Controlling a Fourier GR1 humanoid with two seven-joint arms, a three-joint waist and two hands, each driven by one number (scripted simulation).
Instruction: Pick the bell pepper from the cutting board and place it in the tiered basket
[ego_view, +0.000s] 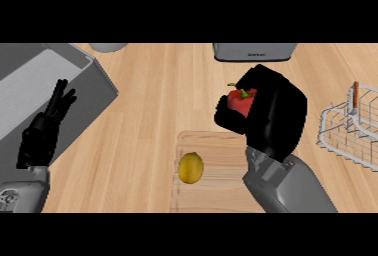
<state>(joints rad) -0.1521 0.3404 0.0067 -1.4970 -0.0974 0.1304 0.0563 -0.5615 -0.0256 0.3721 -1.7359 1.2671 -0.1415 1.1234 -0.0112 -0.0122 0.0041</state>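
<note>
The right hand (273, 115) is curled round the red bell pepper (241, 100), held beyond the cutting board's (221, 187) far edge, apart from the lemon (190, 167); the tiered basket (330, 111) lies to that hand's right (nearer this arm); the left hand (46, 130) rests open at the view's left.

I have the lemon (190, 168) on the cutting board (214, 196), the bell pepper (240, 100) in my right hand (272, 117) past its far edge (tiered basket (347, 134) farther right).
</note>
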